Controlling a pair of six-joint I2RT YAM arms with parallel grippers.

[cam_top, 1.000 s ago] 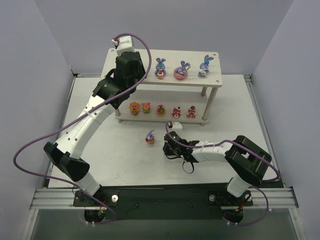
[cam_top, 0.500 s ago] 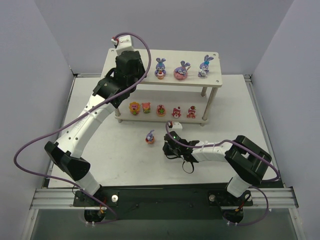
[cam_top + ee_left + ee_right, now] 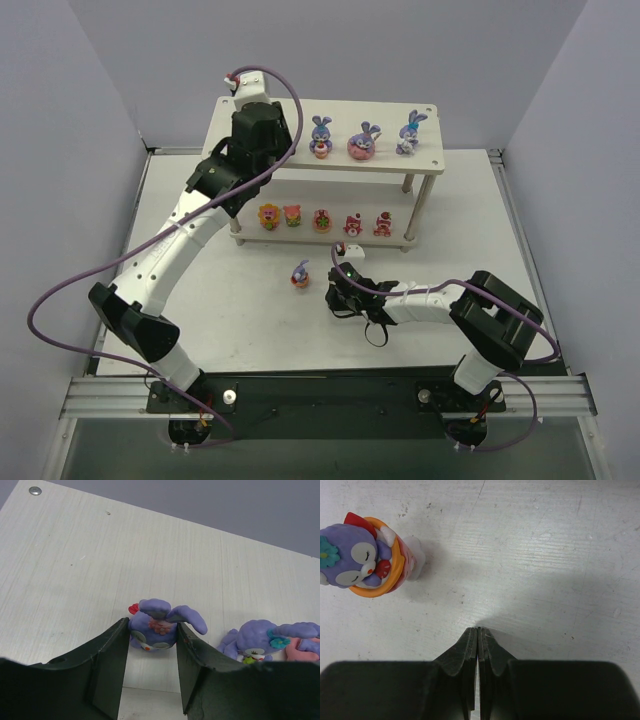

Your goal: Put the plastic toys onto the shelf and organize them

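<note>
Purple bunny (image 3: pixel 155 636), lower body hidden, sits between left end effector (image 3: pixel 151 626) fingers.

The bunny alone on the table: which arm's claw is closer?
Right. The right gripper is just beside the bunny, not touching; the left gripper is up over the shelf, around another bunny.

Seen from my remote station: the purple plastic bunny (image 3: pixel 157 630) gleams glossy and smooth. The pale shelf board (image 3: pixel 100 555) shows a matt, fine wood grain. The fingers (image 3: pixel 107 665) of my left gripper (image 3: pixel 152 625) are dull, dark moulded plastic. The white tabletop (image 3: pixel 545 555) looks scuffed and streaked, the purple-and-orange plastic figurine (image 3: pixel 365 555) shiny.
</note>
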